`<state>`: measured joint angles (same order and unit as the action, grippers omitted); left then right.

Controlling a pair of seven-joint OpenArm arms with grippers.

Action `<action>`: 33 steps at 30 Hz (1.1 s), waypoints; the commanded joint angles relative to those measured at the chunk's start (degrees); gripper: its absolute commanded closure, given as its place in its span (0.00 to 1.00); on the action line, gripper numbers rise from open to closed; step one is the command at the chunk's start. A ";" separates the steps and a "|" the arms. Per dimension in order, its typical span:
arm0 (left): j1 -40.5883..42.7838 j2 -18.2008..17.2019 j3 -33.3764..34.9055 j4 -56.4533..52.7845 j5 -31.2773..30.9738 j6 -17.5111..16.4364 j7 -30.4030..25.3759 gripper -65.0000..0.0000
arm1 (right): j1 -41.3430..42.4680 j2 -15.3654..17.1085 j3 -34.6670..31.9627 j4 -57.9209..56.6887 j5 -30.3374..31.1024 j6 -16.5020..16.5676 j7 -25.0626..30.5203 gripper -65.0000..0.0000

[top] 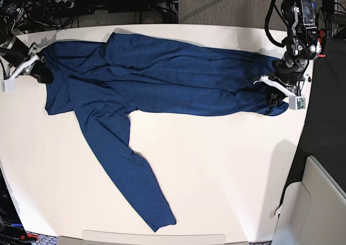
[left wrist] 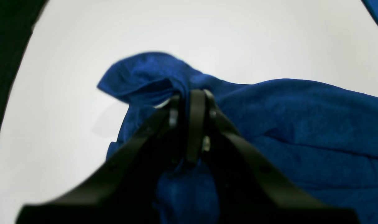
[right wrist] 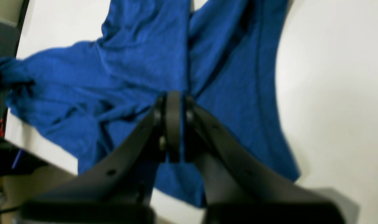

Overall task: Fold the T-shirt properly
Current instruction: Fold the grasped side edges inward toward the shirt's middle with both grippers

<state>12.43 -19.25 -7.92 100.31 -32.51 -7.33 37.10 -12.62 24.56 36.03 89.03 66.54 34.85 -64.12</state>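
Note:
The dark blue T-shirt (top: 162, 77) lies stretched across the white table (top: 227, 169), with one long sleeve (top: 124, 164) trailing toward the front edge. My left gripper (top: 278, 93) is at the shirt's right end. In the left wrist view it (left wrist: 192, 93) is shut on a bunched fold of the T-shirt (left wrist: 301, 124). My right gripper (top: 39, 72) sits at the shirt's left end. In the right wrist view its tips (right wrist: 173, 95) are pressed together where the T-shirt (right wrist: 139, 62) gathers, and cloth also shows under the fingers.
The table's back edge (right wrist: 39, 146) runs close to the right gripper. Cables and equipment (top: 81, 4) crowd the back. A white bin (top: 319, 202) stands off the table's right front corner. Bare tabletop (top: 227, 169) spreads in front of the shirt.

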 commanded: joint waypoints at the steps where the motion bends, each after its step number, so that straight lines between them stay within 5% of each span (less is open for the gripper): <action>1: -0.69 -0.84 -0.38 0.39 -0.32 -0.18 -1.54 0.99 | 1.59 1.07 -0.38 1.21 -0.30 0.27 2.18 0.99; 4: -0.95 -0.67 -0.30 -0.93 -0.32 -0.18 -1.45 0.98 | 5.99 0.98 -4.51 1.12 -4.96 0.18 2.89 0.92; 8: -0.95 -0.67 -0.30 -1.02 -0.32 -0.18 -1.45 0.87 | 12.75 0.63 -10.58 0.86 -11.64 -0.26 2.89 0.70; 12: -0.95 -0.75 -0.30 -1.02 -0.32 -0.18 -1.45 0.74 | 18.91 -2.80 -13.48 0.59 -19.73 -6.06 2.71 0.56; 24: -0.95 -0.75 -0.30 -0.84 -0.32 -0.18 -1.45 0.70 | 37.90 -10.62 -16.47 -17.78 -39.95 -8.26 3.06 0.54; 33: -0.95 -0.75 -0.30 -0.84 -0.32 -0.18 -1.45 0.70 | 41.85 -14.14 -16.56 -28.07 -50.15 -8.26 8.25 0.54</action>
<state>11.92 -19.25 -7.88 98.39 -32.49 -7.33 37.12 27.51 9.93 19.51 60.14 16.58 26.57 -55.72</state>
